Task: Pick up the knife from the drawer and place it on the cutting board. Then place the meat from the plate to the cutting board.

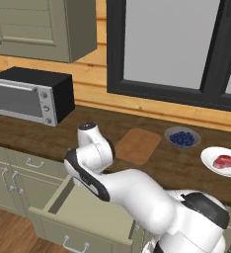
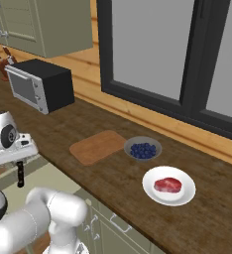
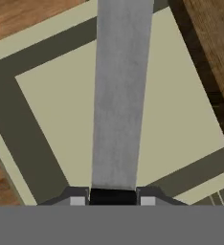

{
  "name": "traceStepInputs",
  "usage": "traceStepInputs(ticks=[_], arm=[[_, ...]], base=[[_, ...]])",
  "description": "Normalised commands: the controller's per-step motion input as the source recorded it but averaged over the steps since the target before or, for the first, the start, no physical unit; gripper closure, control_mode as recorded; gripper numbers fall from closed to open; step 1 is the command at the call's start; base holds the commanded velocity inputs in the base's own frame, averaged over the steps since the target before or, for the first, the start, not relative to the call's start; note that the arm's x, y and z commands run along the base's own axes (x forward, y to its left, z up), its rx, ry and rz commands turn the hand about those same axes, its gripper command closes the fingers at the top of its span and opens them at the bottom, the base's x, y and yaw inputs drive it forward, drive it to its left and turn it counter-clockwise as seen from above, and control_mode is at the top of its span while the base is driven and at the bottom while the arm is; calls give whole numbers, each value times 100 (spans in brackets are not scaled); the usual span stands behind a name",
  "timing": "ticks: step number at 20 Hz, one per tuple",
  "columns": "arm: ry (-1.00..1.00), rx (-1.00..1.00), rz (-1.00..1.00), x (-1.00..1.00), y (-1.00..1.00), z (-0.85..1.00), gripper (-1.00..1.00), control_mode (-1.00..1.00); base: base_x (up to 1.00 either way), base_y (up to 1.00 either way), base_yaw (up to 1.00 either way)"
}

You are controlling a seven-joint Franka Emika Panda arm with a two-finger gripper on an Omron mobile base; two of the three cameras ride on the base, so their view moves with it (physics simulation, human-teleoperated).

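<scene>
Step 1 in hand: my pincer (image 3: 112, 195) is clamped on the knife (image 3: 118, 95) by its black handle, hanging over the open drawer (image 1: 88, 212), apparently clear of the floor. In the hand view the grey blade runs straight out from my fingertips toward 12 o'clock, long axis in line with my reach. In the right base view, the knife is held roughly level below the hand.

Next, I reckon: lift clear of the drawer rim, swing toward 2 o'clock over the tabletop (image 2: 113, 183) to the cutting board (image 2: 97, 146), lay the blade flat along its length.

The meat (image 2: 167, 185) sits on the plate (image 2: 152, 196), to the right of the berry bowl (image 2: 143, 149); that comes second.
</scene>
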Motion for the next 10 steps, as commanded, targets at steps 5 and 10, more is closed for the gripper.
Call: traceStepInputs(ticks=[5,10], arm=[[-8,0,-6,1,-38,70,100,-100],[8,0,-51,44,-63,1,100,-100]], base=[[0,0,0],[0,0,0]])
